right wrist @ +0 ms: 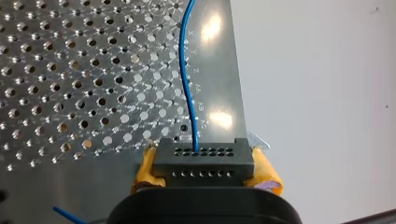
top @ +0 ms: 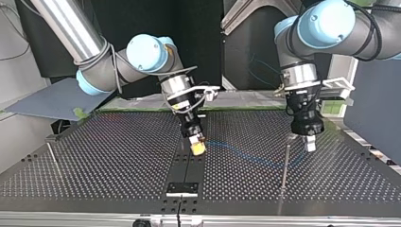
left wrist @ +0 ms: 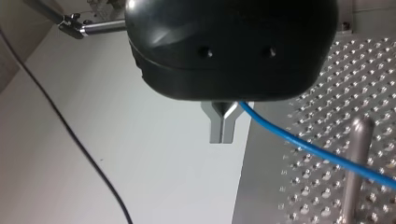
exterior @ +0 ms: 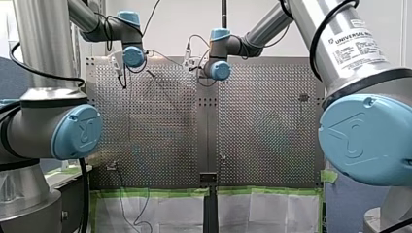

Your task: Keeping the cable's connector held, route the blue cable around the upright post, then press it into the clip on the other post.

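The right gripper (top: 197, 147) was seen low over the middle of the perforated table (top: 118, 156), clamped on the black connector (right wrist: 203, 158). In the right wrist view the connector was squeezed between the yellow pads (right wrist: 267, 175), one on either side, with its rows of small holes facing ahead. The blue cable (right wrist: 187, 79) was seen coming out of one of those holes and running away ahead across the table.

In the top view the cable was laid low across the table from the connector towards the view's right, as far as the foot of the upright post (top: 285, 165). There it bent up to the left gripper (top: 308, 142). Which side of the post it passed could not be told.

The left gripper was held just beside the post, its metal fingers (left wrist: 215, 128) pressed together. The cable was seen coming out at their notch, so it was taken as pinched there. From the fingers it slanted off past the post's rounded top.

A second thin post (top: 53, 160) stood at the top view's left, well apart from the cable, and its clip could not be made out.
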Controlling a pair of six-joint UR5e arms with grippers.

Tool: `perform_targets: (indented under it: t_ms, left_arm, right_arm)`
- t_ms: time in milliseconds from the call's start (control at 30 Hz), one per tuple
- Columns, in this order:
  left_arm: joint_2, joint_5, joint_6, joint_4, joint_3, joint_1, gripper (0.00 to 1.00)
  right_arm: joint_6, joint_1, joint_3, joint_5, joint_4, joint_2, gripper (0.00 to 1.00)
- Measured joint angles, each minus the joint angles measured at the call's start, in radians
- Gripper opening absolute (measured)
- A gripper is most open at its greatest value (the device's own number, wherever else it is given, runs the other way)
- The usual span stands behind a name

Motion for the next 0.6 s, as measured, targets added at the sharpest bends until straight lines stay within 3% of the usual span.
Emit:
perform_targets:
  t_ms: [233,600]
  left_arm:
    - [-0.027,0.06,-0.029,0.0,0.028,0.06,0.0]
    - [-0.12,0.157,-0.059,0.015,0.106,0.157,0.0]
  right_arm:
    - [0.001,0.003,-0.049,-0.007,0.009,0.026,0.0]
    - [-0.004,0.009,-0.062,-0.014,0.009,0.048,0.0]
